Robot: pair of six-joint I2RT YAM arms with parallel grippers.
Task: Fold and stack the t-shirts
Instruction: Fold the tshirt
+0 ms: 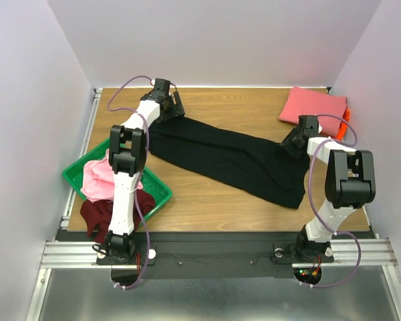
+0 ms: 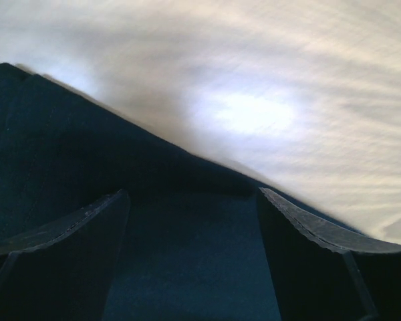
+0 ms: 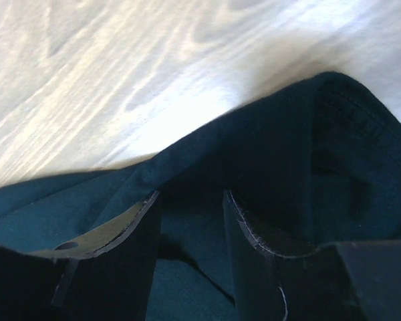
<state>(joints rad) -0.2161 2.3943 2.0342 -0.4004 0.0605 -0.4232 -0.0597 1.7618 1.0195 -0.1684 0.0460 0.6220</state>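
— How do the claws stand?

— The left gripper [image 1: 172, 109] [image 2: 192, 194] is at the far-left corner of the pale wood-grain table [image 1: 207, 197], jaws spread wide. Its dark, flat fingers [image 2: 67, 254] lie on the large black cotton t-shirt [image 1: 234, 157] with smooth cloth between them.

— And the other?

— The right gripper [image 1: 291, 144] [image 3: 190, 195] is near the right edge, with a narrower gap. The stitched hem of the shirt [image 3: 287, 154] bunches up around the tips. I cannot tell whether it pinches.

— How does the shirt lie?

— As a long, soft band running diagonally from the far-left corner towards the near-right.

— The rest?

— A folded coral-pink t-shirt [image 1: 311, 103] lies flat at the far-right corner, with an orange t-shirt [image 1: 346, 122] showing at its right side. By the left edge, a crumpled light pink t-shirt [image 1: 97, 177] sits in a shallow green plastic tray [image 1: 159, 190]. A dark maroon t-shirt [image 1: 97, 214] is heaped at the tray's near side.
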